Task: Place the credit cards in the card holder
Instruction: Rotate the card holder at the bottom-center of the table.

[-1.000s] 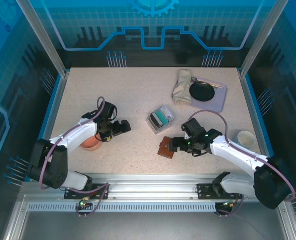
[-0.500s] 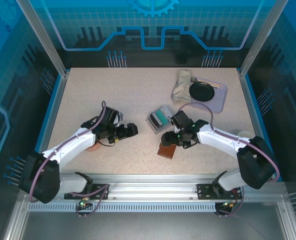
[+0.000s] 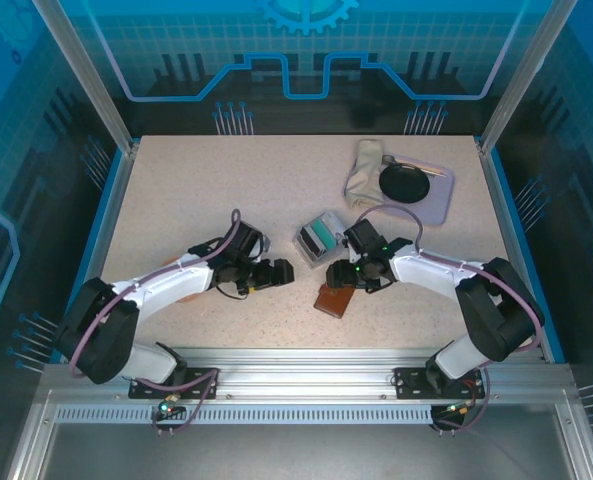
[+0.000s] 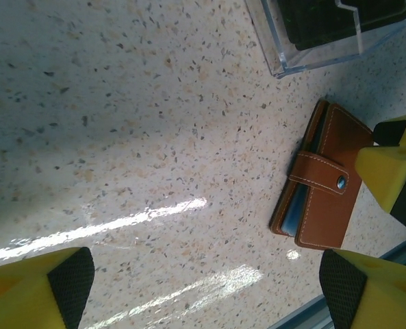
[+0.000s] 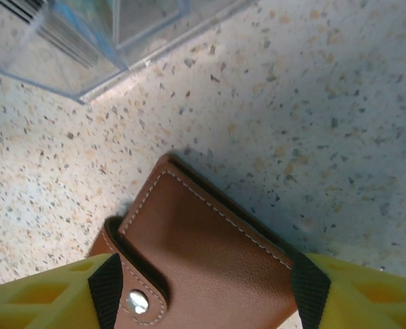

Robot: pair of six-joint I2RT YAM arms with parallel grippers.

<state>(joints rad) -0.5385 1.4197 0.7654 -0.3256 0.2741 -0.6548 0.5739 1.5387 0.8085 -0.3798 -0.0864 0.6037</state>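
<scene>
while the card holder (image 3: 333,299) is lying flat and closed on the table (image 3: 226,180), i am taking it as my reference for every position below. its snap tab (image 4: 319,179) is sitting fastened across the brown cover. the right gripper (image 3: 349,282) is hanging directly over the card holder, released, its yellow fingers (image 5: 45,295) standing spread with one on either side of the leather; i cannot tell whether the pads are touching it. the left gripper (image 3: 276,272) is hovering to the left of the card holder, well apart from it, likewise released and grasping nothing, with bare table showing between its fingers. the credit cards (image 3: 321,236) are sitting in a clear tray (image 3: 308,248) just beyond the card holder, on the side away from the arm bases; i am reading a teal card face from above. further beyond and to the right of the card holder, a lilac tray (image 3: 438,205) is carrying a black dish (image 3: 404,182), with a pale cloth (image 3: 364,172) lying at its left edge.
</scene>
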